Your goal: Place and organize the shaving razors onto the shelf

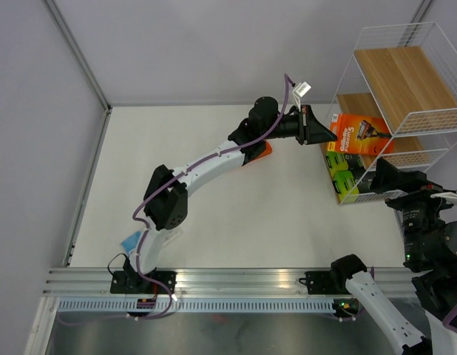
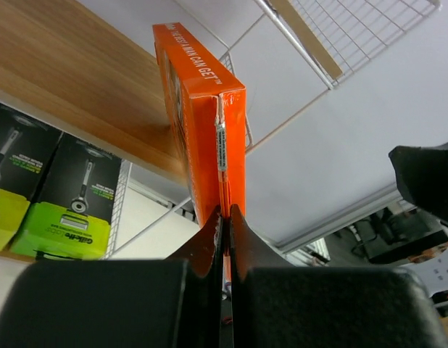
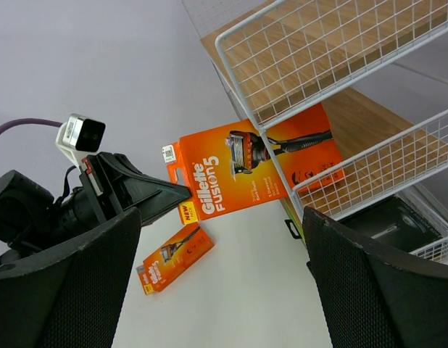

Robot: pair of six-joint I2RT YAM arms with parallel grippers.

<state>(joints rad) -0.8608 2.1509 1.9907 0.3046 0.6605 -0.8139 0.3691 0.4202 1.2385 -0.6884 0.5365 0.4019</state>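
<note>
My left gripper (image 1: pixel 326 134) (image 2: pixel 225 212) is shut on the near edge of an orange razor pack (image 1: pixel 361 133) (image 2: pixel 209 123) (image 3: pixel 253 174), held on edge. The pack's far end reaches into the white wire shelf (image 1: pixel 406 81) (image 3: pixel 318 65) over its middle wood tier. Two black and lime-green packs (image 1: pixel 345 177) (image 2: pixel 83 203) stand on the lowest tier. A second orange pack (image 1: pixel 265 150) (image 3: pixel 173 257) lies flat on the table, partly under the left arm. A blue-carded pack (image 1: pixel 131 240) lies by the left arm's base. My right gripper (image 1: pixel 391 179) (image 3: pixel 220 225) is open and holds nothing, just in front of the shelf.
The shelf stands at the table's far right corner. A grey wall and a metal rail (image 1: pixel 88 81) border the table on the left. The aluminium base rail (image 1: pixel 236 285) runs along the near edge.
</note>
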